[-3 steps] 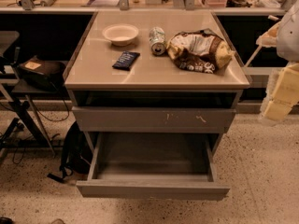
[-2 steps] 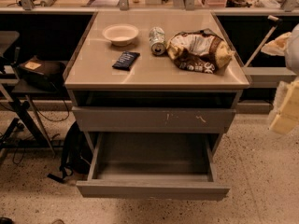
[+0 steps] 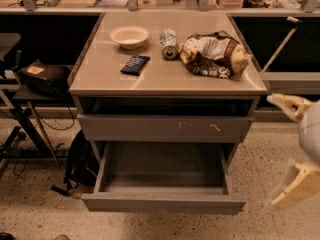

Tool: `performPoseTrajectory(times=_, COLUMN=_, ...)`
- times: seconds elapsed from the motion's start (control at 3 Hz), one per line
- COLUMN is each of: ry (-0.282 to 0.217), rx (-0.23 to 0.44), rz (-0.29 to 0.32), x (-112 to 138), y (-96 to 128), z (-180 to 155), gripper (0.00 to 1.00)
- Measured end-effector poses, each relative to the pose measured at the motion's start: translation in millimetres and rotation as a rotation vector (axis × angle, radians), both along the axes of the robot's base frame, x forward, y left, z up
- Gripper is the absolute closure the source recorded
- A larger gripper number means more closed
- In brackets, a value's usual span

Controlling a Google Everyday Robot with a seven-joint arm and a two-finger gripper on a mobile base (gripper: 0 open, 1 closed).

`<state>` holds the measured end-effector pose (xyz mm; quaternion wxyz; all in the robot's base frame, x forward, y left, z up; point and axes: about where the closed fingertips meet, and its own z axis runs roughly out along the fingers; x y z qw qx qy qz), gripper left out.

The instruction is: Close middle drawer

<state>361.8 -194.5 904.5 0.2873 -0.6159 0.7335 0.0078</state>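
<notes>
Speckled floor (image 3: 35, 214) runs under a grey bench (image 3: 100, 79) that has drawers below its top. At the far right edge of the view the gripper (image 3: 272, 151) hangs over the floor beside the bench, its two pale fingers (image 3: 290, 105) spread wide and holding nothing. To its left, at about its height, the middle drawer (image 3: 164, 203) stands pulled far out, with its plain front toward the camera and apart from the gripper. Above that drawer and set further back is the scratched drawer front (image 3: 165, 128). Up and to the left of the gripper, a chip bag (image 3: 214, 55), a can (image 3: 169, 44) on its side, a white bowl (image 3: 129, 35) and a dark packet (image 3: 135, 64) lie on the bench. A black backpack (image 3: 80, 161) sits on the floor at the bench's far side from the gripper.
</notes>
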Motion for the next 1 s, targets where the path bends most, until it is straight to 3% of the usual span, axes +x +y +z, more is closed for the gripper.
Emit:
performPoseTrajectory(times=0.33, ry=-0.034, rx=0.105, rz=0.021, x=-16.5, y=27.5, z=-61.2, gripper=0.0)
performPoseTrajectory(times=0.67, ry=0.03, rx=0.158, rz=0.048, x=-25.5, y=50.3, z=-163.0, gripper=0.0)
performPoseTrajectory(times=1.0, ry=0.197, rx=0.132, rz=0.038, x=-52.8, y=48.8, z=-292.1, gripper=0.0)
